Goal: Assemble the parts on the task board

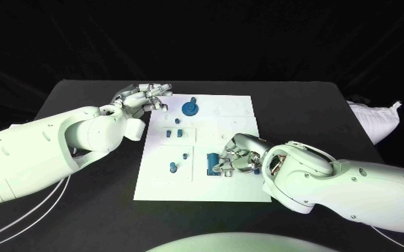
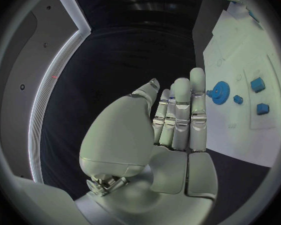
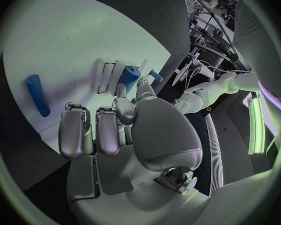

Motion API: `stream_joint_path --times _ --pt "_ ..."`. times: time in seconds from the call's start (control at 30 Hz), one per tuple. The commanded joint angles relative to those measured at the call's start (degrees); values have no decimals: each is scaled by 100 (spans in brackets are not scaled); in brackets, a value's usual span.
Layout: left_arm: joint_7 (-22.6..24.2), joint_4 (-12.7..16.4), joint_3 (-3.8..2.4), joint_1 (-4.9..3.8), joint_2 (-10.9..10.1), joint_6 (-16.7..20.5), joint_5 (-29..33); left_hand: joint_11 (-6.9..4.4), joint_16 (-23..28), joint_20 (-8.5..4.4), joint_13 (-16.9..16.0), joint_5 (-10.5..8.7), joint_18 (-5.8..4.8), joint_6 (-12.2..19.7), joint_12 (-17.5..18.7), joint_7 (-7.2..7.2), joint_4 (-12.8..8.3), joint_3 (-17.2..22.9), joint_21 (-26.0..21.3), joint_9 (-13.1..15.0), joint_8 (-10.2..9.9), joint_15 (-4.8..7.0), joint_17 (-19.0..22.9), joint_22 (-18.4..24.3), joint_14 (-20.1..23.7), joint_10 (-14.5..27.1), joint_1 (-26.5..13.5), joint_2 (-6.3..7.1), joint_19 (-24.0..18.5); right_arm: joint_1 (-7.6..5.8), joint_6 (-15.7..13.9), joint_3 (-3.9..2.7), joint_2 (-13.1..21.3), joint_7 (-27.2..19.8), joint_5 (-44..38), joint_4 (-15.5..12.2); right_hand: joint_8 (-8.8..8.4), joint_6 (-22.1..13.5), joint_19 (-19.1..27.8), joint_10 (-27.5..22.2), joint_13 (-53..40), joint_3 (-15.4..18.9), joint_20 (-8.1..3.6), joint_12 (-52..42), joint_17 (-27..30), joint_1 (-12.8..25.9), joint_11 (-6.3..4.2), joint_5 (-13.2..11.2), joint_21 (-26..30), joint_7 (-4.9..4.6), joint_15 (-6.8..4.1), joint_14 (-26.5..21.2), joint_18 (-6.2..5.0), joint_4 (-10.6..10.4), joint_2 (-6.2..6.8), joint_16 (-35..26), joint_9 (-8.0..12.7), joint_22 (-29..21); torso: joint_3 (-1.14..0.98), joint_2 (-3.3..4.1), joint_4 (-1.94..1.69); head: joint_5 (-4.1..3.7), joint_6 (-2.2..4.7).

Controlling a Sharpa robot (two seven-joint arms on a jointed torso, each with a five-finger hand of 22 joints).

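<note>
table (image 1: 320,112): black, carrying everything; a white cloth bundle (image 1: 377,118) lies at its 3 o'clock edge
task board (image 1: 227,188): white plate at the table's centre, long axis running from 12 to 6 o'clock
left hand (image 1: 145,97): reaches in from 9 o'clock and hovers off the board's 11 o'clock corner, palm sideways; in the left wrist view its fingers (image 2: 181,112) lie straight and close together, holding nothing, and point toward the board (image 2: 240,50)
right hand (image 1: 240,156): comes in from 4 o'clock over the board's lower right part, fingers curled down at the blue block; whether it actually grips the block I cannot tell; in the right wrist view the fingers (image 3: 84,130) bend over the white plate (image 3: 65,45)
blue gear (image 1: 191,108): round, lying flat near the board's 12 o'clock end, just at 3 o'clock of the left hand's fingertips, not touching them; seen also at (image 2: 220,91)
blue block (image 1: 213,163): long axis roughly 12 to 6 o'clock, at the right hand's fingertips, whether touching them I cannot tell
blue rod (image 3: 38,95): a cylinder lying flat on the plate, apart from the right hand
small blue pegs (image 1: 173,132): a pair in the board's middle; two more (image 1: 177,163) lower, toward 7 o'clock, well clear of both hands
</note>
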State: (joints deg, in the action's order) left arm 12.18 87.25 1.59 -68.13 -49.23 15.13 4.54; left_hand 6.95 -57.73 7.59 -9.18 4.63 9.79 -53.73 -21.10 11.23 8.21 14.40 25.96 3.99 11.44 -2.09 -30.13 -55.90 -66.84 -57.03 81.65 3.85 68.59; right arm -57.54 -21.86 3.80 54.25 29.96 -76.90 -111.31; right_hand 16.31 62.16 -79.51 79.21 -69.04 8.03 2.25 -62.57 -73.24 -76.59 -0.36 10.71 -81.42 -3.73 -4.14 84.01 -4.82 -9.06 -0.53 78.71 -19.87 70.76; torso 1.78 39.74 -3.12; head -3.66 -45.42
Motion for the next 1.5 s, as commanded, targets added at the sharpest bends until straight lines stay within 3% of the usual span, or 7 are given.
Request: stream_joint_path --times 0.03,0.2,0.7,1.07,1.5 --pt "32 7 -4 -1 5 -127 -27 0 25 24 -3 21 57 45 -34 6 -20 -6 -20 -6 32 -8 8 7 39 32 43 -25 -19 9 29 -1 -18 83 -240 21 38 28 -38 44 -65 -23 -37 -94 -25 -123 -57 -78 -22 32 -46 323 73 78 -60 39 -31 27 4 0 -5 -11 -7" --pt "25 7 -3 -1 1 -132 -27 0 25 24 -4 22 57 45 -35 6 -20 -6 -21 -6 33 -8 9 7 40 33 44 -26 -19 14 -16 -1 -36 209 -314 47 63 44 -49 86 -127 -53 -48 -170 -42 -177 -73 -100 -31 51 -58 327 77 123 -108 50 -57 46 1 1 1 -3 -7" --pt "2 7 -3 -1 -3 -154 -27 -1 25 25 -4 23 57 46 -39 5 -22 -6 -23 -6 35 -9 10 9 43 34 48 -29 -21 33 57 -1 -87 314 -586 69 163 134 -105 233 -367 -41 -83 -471 -120 -235 -119 -119 -76 105 -96 342 97 241 -61 102 -137 144 0 -1 0 -4 -26" --pt "-8 2 -3 0 -19 -171 -27 -1 25 25 -4 23 57 46 -39 5 -22 -6 -23 -6 35 -9 10 9 43 34 48 -29 -21 48 -342 -2 77 -195 -517 -70 229 176 -156 333 -525 37 -105 -668 -235 -103 -142 -110 -121 131 -117 365 116 216 -23 183 -192 236 -2 1 2 20 -38" --pt "-27 -4 -3 1 -13 -173 -28 -1 25 25 -4 23 57 46 -39 5 -22 -6 -23 -6 35 -9 10 9 43 34 48 -29 -21 54 298 -3 11 -215 -571 -49 255 157 -151 324 -521 117 -111 -642 -216 -7 -139 -235 -120 127 -118 359 115 199 1 171 -226 229 -1 -2 -5 24 -46"
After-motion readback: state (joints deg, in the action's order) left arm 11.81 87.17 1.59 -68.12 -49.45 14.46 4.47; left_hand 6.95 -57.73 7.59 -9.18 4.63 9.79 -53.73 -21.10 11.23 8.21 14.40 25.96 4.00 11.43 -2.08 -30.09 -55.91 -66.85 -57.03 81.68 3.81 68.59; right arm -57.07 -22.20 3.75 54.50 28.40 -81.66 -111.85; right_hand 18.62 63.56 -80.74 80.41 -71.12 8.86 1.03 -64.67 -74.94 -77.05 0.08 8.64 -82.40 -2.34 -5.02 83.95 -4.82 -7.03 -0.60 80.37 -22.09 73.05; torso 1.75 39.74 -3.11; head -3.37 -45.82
